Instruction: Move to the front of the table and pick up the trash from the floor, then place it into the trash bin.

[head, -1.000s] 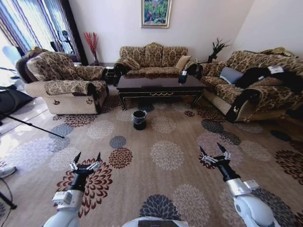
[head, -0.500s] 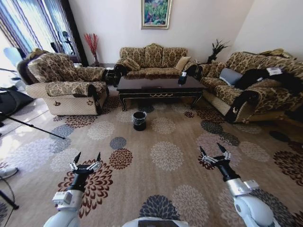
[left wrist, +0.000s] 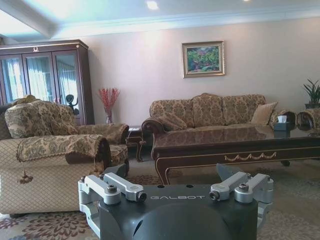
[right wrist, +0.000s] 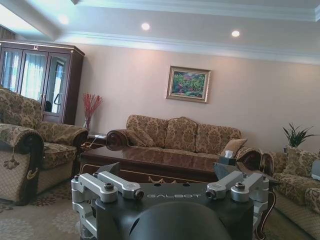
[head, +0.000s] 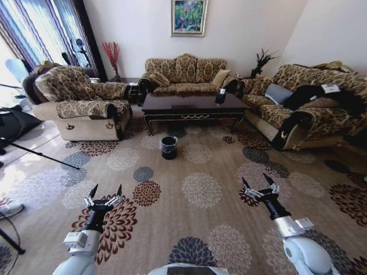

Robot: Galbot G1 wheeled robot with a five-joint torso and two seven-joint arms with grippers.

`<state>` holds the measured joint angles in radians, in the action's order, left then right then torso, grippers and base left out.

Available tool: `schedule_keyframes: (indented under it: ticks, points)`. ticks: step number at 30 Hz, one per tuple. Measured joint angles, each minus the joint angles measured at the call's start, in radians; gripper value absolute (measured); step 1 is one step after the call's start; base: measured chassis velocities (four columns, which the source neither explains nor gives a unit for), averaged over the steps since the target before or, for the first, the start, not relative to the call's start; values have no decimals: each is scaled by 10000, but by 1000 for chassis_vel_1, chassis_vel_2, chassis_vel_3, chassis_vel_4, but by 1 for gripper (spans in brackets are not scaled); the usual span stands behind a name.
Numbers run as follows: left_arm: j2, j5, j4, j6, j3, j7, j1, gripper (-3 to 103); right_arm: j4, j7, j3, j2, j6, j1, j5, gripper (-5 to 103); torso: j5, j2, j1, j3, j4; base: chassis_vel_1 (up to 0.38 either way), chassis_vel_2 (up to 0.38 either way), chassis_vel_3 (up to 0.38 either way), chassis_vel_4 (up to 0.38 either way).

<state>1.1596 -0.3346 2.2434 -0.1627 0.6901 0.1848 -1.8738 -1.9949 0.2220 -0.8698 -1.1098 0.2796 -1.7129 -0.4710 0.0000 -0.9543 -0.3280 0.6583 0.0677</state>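
**Both claws spread over a patterned carpet, worktop and bin ahead**

The carpet (head: pixel 200 189) is a soft tan pile scattered with round floral medallions in cream, maroon and slate blue. At its far side stands the worktop (head: pixel 194 104) — a long, low piece of glossy dark wood with gold trim on the apron and curved carved legs. Just in front of it, on the carpet, sits the trash bin (head: pixel 168 146), small, round and black, a clear bag folded over its rim. A dark tissue box (head: pixel 221 95) rests near the worktop's right end. Brocade sofas (head: pixel 186 71) in brown and gold ring the worktop; a framed painting (head: pixel 188 15) hangs on the pale wall behind.

The left claw (head: pixel 104 192) and right claw (head: pixel 258 182) are held high over the carpet, well apart from the bin, each with pointed fingers spread and holding nothing. The trash itself cannot be made out — possibly hidden in shadow under the worktop.
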Motion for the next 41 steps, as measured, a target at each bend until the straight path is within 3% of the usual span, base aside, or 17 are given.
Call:
schedule_keyframes:
  ticks: [28, 41]
  points:
    - [0, 0, 0, 0, 0, 0, 0, 100, 0, 0, 0, 0, 0, 0, 0, 100, 0, -1335, -590, 742, 0, 0, 0, 0, 0]
    - [0, 0, 0, 0, 0, 0, 0, 100, 0, 0, 0, 0, 0, 0, 0, 100, 0, -1431, -643, 790, 0, 0, 0, 0, 0]
